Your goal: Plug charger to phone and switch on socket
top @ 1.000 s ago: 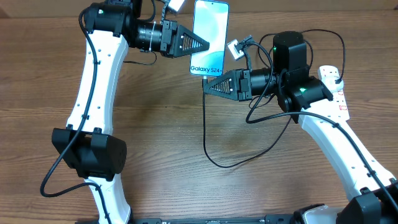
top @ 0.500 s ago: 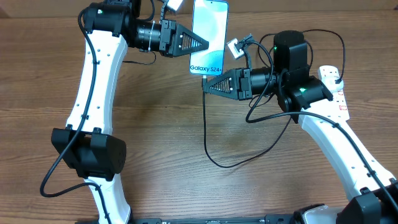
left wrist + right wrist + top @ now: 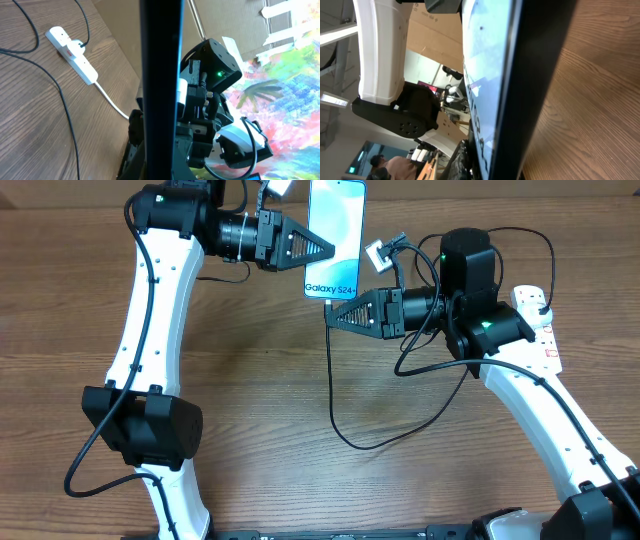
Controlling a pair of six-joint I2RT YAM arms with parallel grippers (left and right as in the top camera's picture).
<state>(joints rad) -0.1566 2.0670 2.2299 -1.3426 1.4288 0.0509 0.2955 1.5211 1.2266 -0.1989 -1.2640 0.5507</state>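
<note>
The phone (image 3: 337, 230), screen up with "Galaxy S24+" at its near end, is held above the table. My left gripper (image 3: 326, 249) is shut on its left edge; in the left wrist view the phone (image 3: 160, 75) shows edge-on as a dark bar. My right gripper (image 3: 333, 317) sits just below the phone's near end, shut on the tip of the charger (image 3: 331, 385), whose thin black cable hangs down from there. The connector itself is hidden. The phone's screen (image 3: 487, 65) runs down the middle of the right wrist view. The socket (image 3: 546, 330) lies at the far right, also showing in the left wrist view (image 3: 72, 50).
The charger's black cable loops over the middle of the wooden table (image 3: 260, 430) and runs back under the right arm. The socket's thick white cord (image 3: 112, 102) trails off the table edge. The right arm partly covers the socket.
The phone has stayed in place. My right gripper has edged a little up towards the phone's near end. Both arms are otherwise still.
</note>
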